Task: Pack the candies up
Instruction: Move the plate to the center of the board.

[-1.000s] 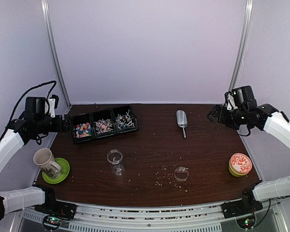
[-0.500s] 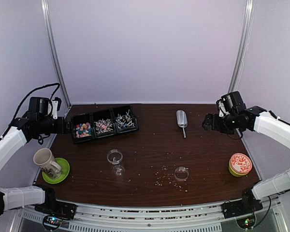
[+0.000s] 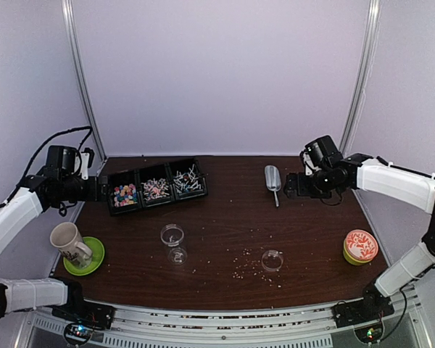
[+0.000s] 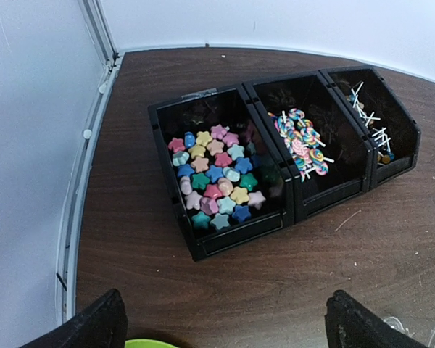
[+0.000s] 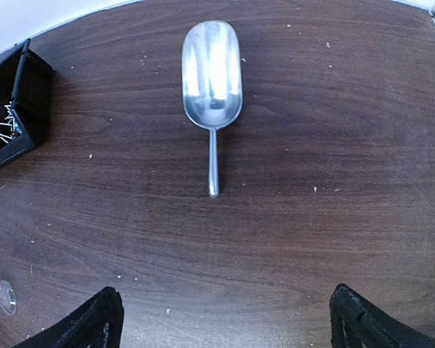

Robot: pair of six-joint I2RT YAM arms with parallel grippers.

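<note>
The left arm and the right arm share one build: long links in smooth white shells, joined by black joints and ending in blocky black wrists. A thin black cable arcs over the left wrist. The left claw and the right claw are matte black, and close up their fingertips show as rounded dark wedges with a grainy surface. By the black bases glow small green and red lights.

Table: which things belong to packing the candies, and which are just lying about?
Job: star candies, lollipops, stick candies, bins, scoop, jar, lid.
Lying about: mug, saucer, orange tub, crumbs.
</note>
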